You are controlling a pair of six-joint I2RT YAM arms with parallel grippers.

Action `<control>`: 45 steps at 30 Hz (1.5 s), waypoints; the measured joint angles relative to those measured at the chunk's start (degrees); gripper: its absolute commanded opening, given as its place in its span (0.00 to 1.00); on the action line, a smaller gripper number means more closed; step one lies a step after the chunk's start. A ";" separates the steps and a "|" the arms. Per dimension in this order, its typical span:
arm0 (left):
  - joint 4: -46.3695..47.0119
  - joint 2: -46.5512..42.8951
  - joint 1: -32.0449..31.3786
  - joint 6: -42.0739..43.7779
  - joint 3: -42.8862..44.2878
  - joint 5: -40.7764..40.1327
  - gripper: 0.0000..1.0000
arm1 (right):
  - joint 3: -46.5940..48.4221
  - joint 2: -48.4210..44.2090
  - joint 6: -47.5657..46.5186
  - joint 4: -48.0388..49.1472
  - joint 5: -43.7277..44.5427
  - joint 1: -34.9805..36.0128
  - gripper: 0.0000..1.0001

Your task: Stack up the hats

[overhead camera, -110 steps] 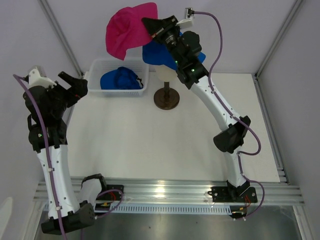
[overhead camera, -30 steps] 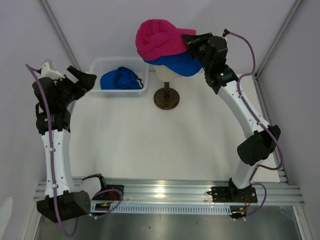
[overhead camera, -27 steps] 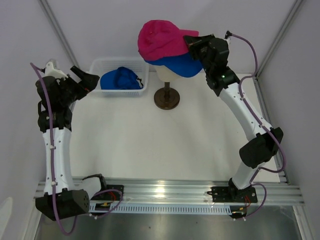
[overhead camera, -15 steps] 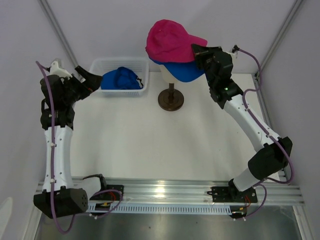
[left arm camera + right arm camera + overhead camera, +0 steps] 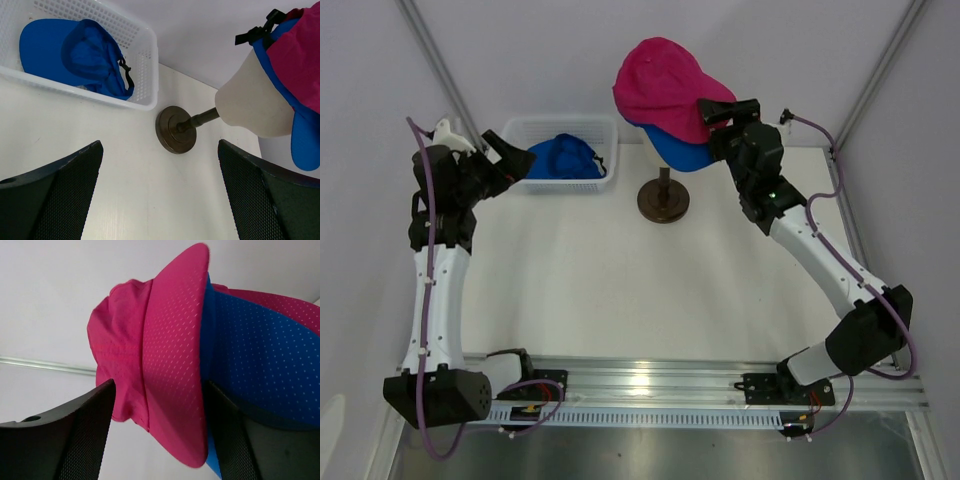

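Note:
A magenta pink hat (image 5: 658,82) sits on top of a blue hat (image 5: 678,148), both on the cream mannequin head (image 5: 252,102). My right gripper (image 5: 714,112) is at the pink hat's brim (image 5: 175,365). It is open, and the brim hangs loose between its fingers (image 5: 85,435). A second blue hat (image 5: 560,157) lies in the white basket (image 5: 605,128). My left gripper (image 5: 515,152) hovers wide open at the basket's left end, holding nothing. In the left wrist view, this blue hat (image 5: 75,52) lies upside down, strap showing.
The mannequin's dark round stand base (image 5: 663,200) stands right of the basket (image 5: 145,65). Slanted frame posts rise at the back left (image 5: 440,70) and back right (image 5: 885,70). White walls close in both sides.
My right gripper has opened and let go of the pink hat's brim, which now rests on the blue hat. My left gripper has crept right, closer to the basket.

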 measured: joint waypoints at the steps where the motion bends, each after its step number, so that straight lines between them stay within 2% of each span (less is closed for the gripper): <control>1: 0.00 0.07 -0.17 0.00 0.00 0.00 0.99 | 0.00 -0.37 -0.81 -0.50 0.11 0.07 0.77; 5: 0.02 0.11 -0.61 0.00 0.00 -0.13 0.99 | -0.13 -2.97 -4.37 -2.12 1.38 0.07 0.81; 10: 0.02 0.11 -1.05 0.00 0.00 -0.46 0.99 | -0.13 -6.23 -8.74 -2.62 2.78 -0.92 0.81; 13: 0.02 0.11 -1.33 0.00 0.00 -0.61 0.99 | 1.03 -6.27 -10.69 -4.22 2.27 -2.43 0.78; 14: 0.02 0.11 -1.38 0.00 0.00 -0.74 0.99 | 1.36 -6.08 -11.15 -4.85 1.60 -3.23 0.74; 22: 0.00 0.11 -1.60 0.02 0.00 -1.49 1.00 | 4.48 -0.57 -11.21 -7.56 -6.56 -8.37 0.70; 25: 0.00 0.11 -1.60 0.22 0.02 -1.53 1.00 | 5.42 1.86 -10.82 -8.39 -10.25 -9.16 0.61; 28: -0.02 0.13 -1.60 0.42 0.07 -1.60 0.99 | 6.05 3.21 -10.25 -8.44 -13.31 -9.66 0.41; 33: -0.02 0.57 -1.64 0.42 0.44 -1.62 1.00 | 6.45 2.99 -8.87 -7.96 -15.13 -10.23 0.31; 37: 0.04 0.85 -2.21 0.39 0.44 -1.55 1.00 | 6.43 1.99 -7.54 -6.71 -15.28 -10.32 0.00; 45: 0.90 4.04 -2.89 0.37 2.73 -1.09 0.99 | 3.56 -1.70 -1.68 -4.02 -13.38 -8.35 0.00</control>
